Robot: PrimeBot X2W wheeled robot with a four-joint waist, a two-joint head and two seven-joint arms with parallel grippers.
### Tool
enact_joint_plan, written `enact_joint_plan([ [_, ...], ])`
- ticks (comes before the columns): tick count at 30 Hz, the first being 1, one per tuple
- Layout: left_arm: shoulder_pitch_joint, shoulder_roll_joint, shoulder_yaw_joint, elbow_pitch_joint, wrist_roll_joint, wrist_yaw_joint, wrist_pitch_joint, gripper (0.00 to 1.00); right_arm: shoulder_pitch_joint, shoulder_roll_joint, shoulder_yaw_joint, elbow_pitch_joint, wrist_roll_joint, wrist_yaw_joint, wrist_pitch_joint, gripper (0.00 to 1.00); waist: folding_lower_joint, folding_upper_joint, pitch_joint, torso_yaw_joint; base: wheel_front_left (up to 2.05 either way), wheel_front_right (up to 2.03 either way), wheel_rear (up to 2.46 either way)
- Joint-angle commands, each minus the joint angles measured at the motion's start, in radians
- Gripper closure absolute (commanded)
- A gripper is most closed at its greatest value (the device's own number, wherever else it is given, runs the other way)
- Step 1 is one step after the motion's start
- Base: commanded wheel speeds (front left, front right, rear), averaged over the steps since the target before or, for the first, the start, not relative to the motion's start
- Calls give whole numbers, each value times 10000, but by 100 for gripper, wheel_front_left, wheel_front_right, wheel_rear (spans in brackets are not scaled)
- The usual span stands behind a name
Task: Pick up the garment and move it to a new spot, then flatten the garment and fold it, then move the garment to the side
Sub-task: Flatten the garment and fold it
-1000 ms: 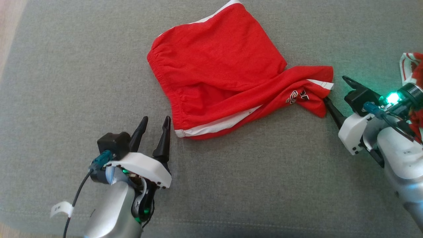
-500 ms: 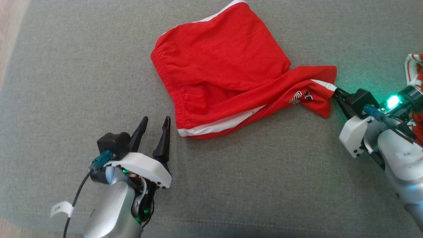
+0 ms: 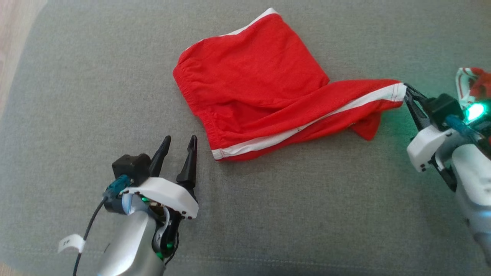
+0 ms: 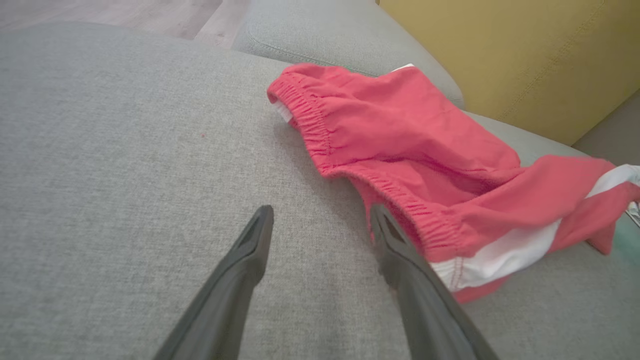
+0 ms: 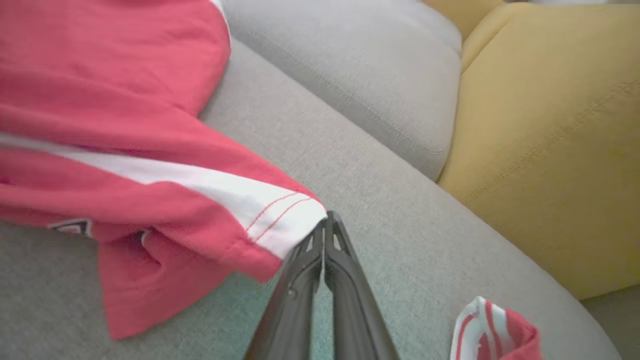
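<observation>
Shut the right pincer [image 3: 406, 89] on the leg hem of the red shorts [image 3: 253, 76].
Pulled that bunched leg out straight across the grey sofa cushion [image 3: 76, 96], likely beginning the flattening; kept the left pincer [image 3: 180, 138] wide open and empty beside the waistband.

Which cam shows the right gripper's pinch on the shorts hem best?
Right wrist view: the right gripper is shut on the white hem corner of the red shorts, close up. Head view shows the same pinch small, far right. Left wrist view catches the stripe's end at its edge.
</observation>
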Motion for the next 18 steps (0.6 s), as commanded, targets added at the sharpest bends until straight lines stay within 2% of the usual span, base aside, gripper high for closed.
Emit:
enact_joint_plan([
  [1, -152, 118, 394, -298, -54, 65, -124, 0, 343, -12, -89, -307, 52, 19, -164, 100, 0, 0, -80, -52, 0, 0, 0],
  [9, -59, 118, 374, -343, -75, 52, -124, 0, 1319, 568, -1077, -1089, 1107, 19, -430, 100, 0, 0, -337, -171, 0, 0, 0],
  [14, -57, 118, -192, 31, -109, -471, -123, 0, 1506, 525, -971, -1365, 1372, 19, -437, 100, 0, 0, -402, -231, 0, 0, 0],
  [18, -200, 197, -569, 389, -105, -668, -93, 0, 1462, 499, -857, -1437, 1490, 19, -343, 100, 0, 0, -396, -275, 0, 0, 0],
])
